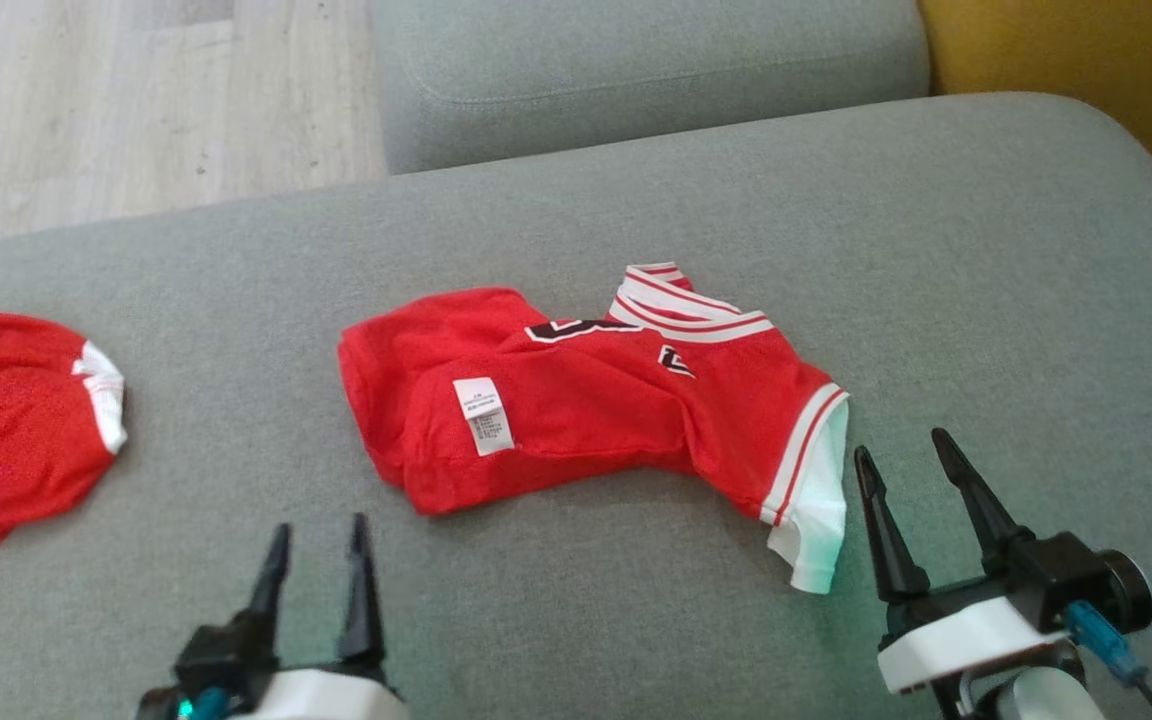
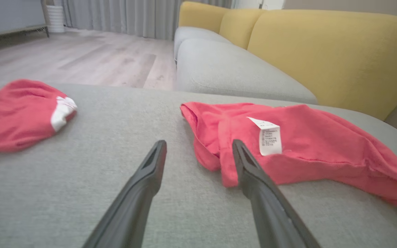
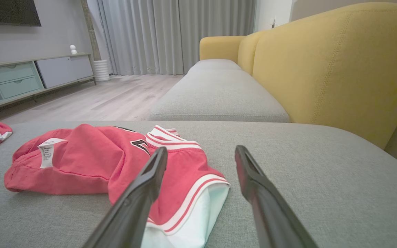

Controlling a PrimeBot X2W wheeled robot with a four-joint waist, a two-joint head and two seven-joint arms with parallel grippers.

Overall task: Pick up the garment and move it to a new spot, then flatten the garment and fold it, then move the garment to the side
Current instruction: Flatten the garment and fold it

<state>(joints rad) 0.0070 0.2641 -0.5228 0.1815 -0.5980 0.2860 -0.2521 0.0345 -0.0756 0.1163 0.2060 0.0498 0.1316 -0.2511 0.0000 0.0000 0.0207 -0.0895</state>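
A crumpled red garment (image 1: 586, 400) with white-and-red striped trim, black lettering and a white care label lies in the middle of the grey sofa cushion (image 1: 636, 200). It also shows in the left wrist view (image 2: 305, 144) and the right wrist view (image 3: 115, 162). My left gripper (image 1: 319, 540) stands open near the front edge, just short of the garment's left end, nothing between its fingers (image 2: 150, 172). My right gripper (image 1: 901, 450) is open too, beside the garment's white-trimmed right corner, with one finger (image 3: 150, 175) over that corner in the right wrist view.
A second red garment (image 1: 16, 420) with white trim lies bunched at the cushion's far left (image 2: 19, 113). Another grey seat cushion (image 1: 636, 70) and a yellow backrest (image 3: 339, 69) stand beyond. Wooden floor (image 1: 136, 100) lies past the cushion's far edge.
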